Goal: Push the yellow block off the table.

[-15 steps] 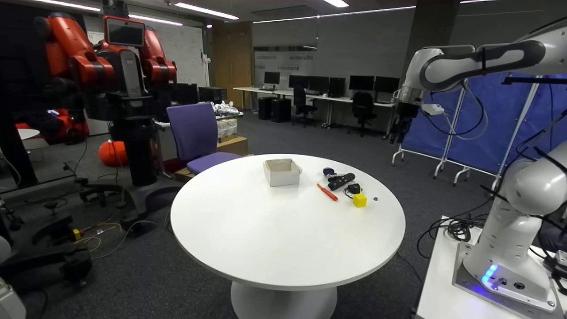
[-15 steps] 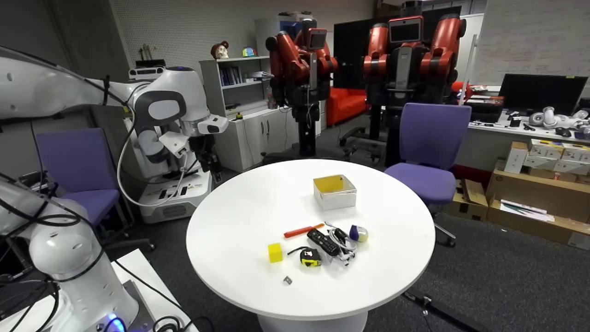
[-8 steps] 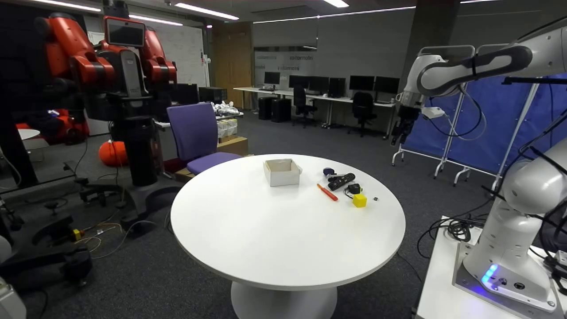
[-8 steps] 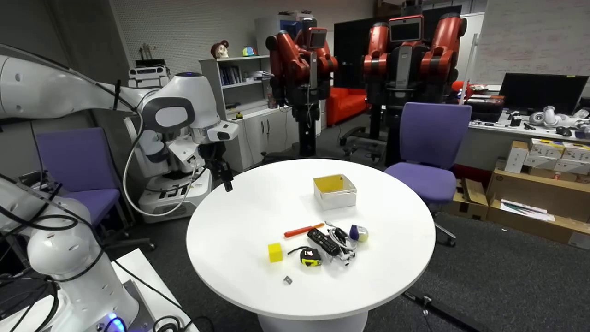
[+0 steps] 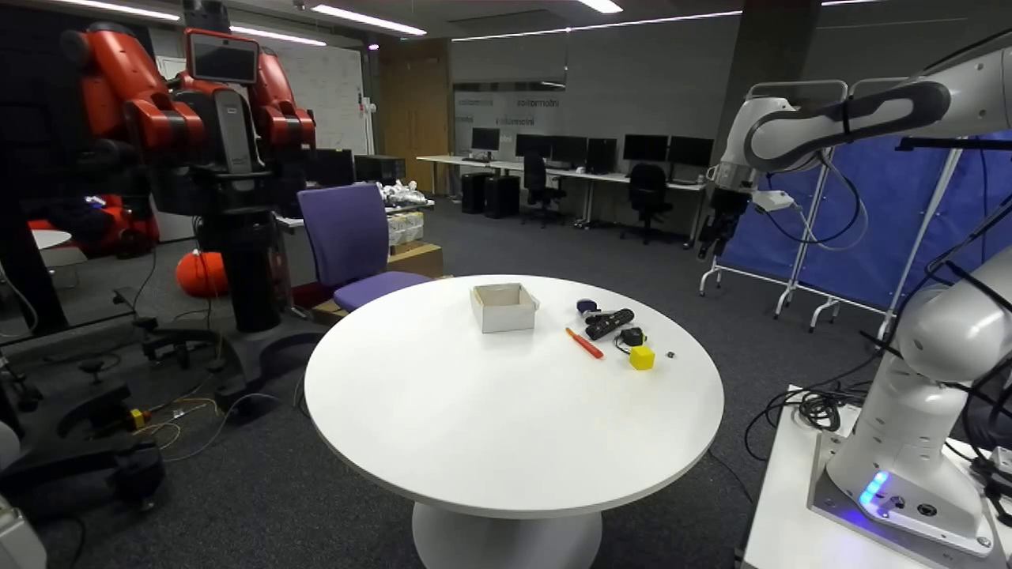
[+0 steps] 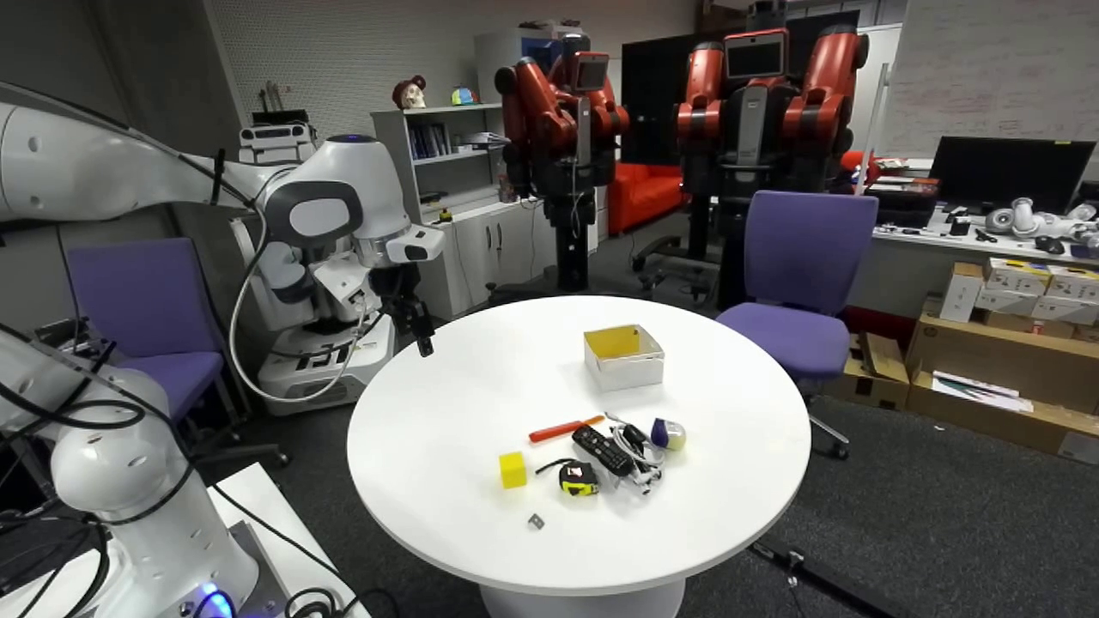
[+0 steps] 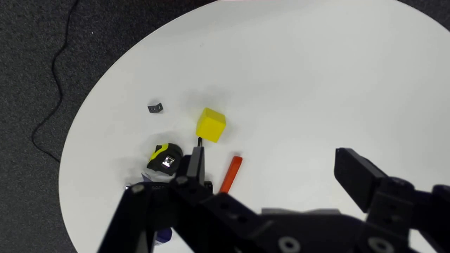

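The yellow block (image 5: 642,358) (image 6: 513,470) is a small bright cube standing on the round white table (image 5: 474,419) (image 6: 464,386) in both exterior views. In the wrist view the block (image 7: 211,125) lies on the tabletop (image 7: 299,88), ahead of the left finger and apart from it. My gripper (image 7: 269,151) is open wide, with nothing between its fingers. In both exterior views the gripper (image 5: 706,248) (image 6: 424,343) hangs above the height of the tabletop, well away from the block and pointing down.
A black tape measure (image 6: 579,478) sits close beside the block, with a remote (image 6: 603,451), white cable (image 6: 644,468) and purple-white object (image 6: 668,434) beyond. A red-orange stick (image 7: 232,172) and small grey bracket (image 7: 155,108) lie near. An open white box (image 6: 624,369) stands farther off.
Between one second and half a second ago the gripper came slightly lower and moved nearer the table. Since then it has stayed still. The block and other objects have not moved.
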`<action>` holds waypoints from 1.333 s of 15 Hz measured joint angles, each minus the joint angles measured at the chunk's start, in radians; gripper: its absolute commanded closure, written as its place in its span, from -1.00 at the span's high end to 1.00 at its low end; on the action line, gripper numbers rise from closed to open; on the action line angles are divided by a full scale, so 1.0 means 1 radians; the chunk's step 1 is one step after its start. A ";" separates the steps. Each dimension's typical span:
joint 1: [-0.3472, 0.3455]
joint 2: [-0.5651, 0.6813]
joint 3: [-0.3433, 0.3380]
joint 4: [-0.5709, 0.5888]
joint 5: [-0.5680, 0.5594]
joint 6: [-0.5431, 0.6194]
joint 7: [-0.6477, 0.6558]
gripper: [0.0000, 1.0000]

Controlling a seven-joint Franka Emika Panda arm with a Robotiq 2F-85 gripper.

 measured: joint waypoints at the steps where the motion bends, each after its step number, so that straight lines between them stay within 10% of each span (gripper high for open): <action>1: 0.000 0.000 0.000 0.000 0.000 0.000 0.000 1.00; 9: -0.005 0.050 -0.002 -0.011 0.002 0.105 0.018 1.00; 20: -0.024 0.483 -0.059 0.066 0.196 0.353 0.082 1.00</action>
